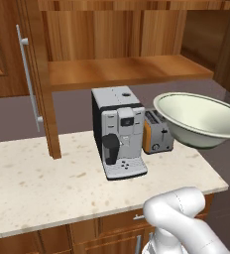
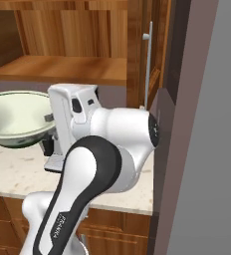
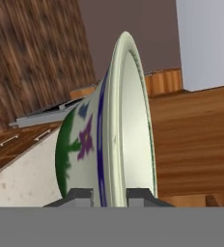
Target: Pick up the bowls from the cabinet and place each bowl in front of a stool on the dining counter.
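The cream-white bowl (image 3: pixel 109 140), with a green base, blue band and purple flower, sits rim-clamped between the fingers (image 3: pixel 80 197), right of the coffee machine (image 1: pixel 118 130).

Legible text was searched for in all three views. One marking was found: light lettering on a dark patch, printed lengthwise along the white lower link of the arm (image 2: pixel 57 225), seen in the right base view. It appears to read "FRANKA", but the letters are small and slanted, so the reading is recorded as uncertain. Small symbols are visible beside the buttons on the front panel of the coffee machine (image 1: pixel 119 130); none could be resolved into characters. On the cream-white bowl (image 3: pixel 109 144) only painted green and purple motifs were noted, no writing.
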Controlling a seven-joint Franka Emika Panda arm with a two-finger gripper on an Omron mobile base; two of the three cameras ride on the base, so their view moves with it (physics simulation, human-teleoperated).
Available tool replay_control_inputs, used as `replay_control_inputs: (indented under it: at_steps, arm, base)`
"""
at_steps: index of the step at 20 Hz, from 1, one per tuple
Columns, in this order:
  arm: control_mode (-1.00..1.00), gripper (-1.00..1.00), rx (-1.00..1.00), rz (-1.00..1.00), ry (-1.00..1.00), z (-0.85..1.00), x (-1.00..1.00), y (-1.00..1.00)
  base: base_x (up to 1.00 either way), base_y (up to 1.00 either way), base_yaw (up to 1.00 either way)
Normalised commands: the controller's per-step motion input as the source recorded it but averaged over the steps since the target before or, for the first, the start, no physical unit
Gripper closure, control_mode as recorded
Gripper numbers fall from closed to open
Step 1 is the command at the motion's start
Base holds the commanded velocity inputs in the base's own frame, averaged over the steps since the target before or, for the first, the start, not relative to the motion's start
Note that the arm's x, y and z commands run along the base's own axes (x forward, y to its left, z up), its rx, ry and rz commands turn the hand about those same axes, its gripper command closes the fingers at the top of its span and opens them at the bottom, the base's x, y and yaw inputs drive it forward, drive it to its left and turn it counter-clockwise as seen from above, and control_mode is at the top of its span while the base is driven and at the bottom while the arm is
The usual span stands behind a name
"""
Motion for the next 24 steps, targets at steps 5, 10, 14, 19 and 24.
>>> replay_control_inputs:
  at_steps: [5,10,14,19,24]
  arm:
    - [1.0,1.0,0.0,0.0,0.0,-0.01,-0.08,0.0]
    - [1.0,1.0,0.0,0.0,0.0,0.0,0.0,0.0]
    - [1.0,1.0,0.0,0.0,0.0,0.0,0.0,0.0]
    - [1.0,1.0,0.0,0.0,0.0,0.0,0.0,0.0]
    - [1.0,1.0,0.0,0.0,0.0,0.0,0.0,0.0]
  base:
    - [-0.58,0.08,0.04]
    - [-0.89,0.37,0.09]
    - [-0.75,0.35,0.08]
    - [-0.51,0.49,0.12]
    - [-0.19,0.76,0.28]
